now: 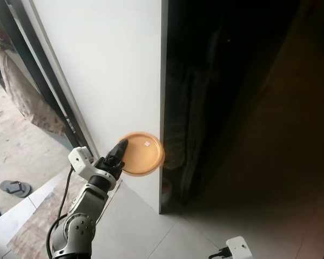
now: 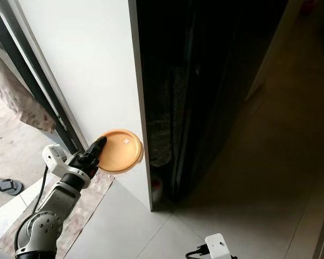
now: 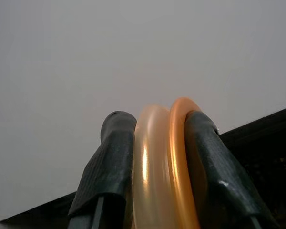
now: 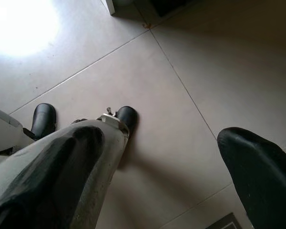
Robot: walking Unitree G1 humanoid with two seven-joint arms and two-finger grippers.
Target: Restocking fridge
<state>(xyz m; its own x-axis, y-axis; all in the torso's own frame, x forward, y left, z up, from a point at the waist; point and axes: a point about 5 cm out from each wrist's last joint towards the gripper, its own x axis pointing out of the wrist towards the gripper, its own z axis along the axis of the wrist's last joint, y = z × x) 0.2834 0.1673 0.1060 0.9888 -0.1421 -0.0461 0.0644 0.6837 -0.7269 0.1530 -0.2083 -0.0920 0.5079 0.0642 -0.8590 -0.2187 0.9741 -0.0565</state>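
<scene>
Big white panel [image 1: 113, 70] fills the upper left of the head views, its right edge running straight down to the floor [image 1: 146, 232]. Right of that edge it's all dark, glossy black surface [image 1: 216, 97], with dim reflections and no detail to make out. Pale tiles underfoot, a patterned strip [image 1: 38, 221] along the floor's left side, and a sandal [image 1: 14, 188] lying out near the left edge.

Left arm is up, silver and bent, and the left tool [image 1: 120, 151] is clamped on a round, shallow clear container with an orange lid [image 1: 143, 154]. The container hangs in the air in front of the panel's lower part, just at its right edge, flat face towards the camera, a small white sticker [image 1: 147, 144] near its top. From the left wrist, both black fingers [image 3: 109, 176] press the container edge-on, one on each side, white panel behind.

Right arm hangs low. The right tool [image 4: 181, 176] points at the floor, fingers spread wide apart, nothing between them. Two black feet [image 4: 44, 119] of the robot stand on the tiles below it.
</scene>
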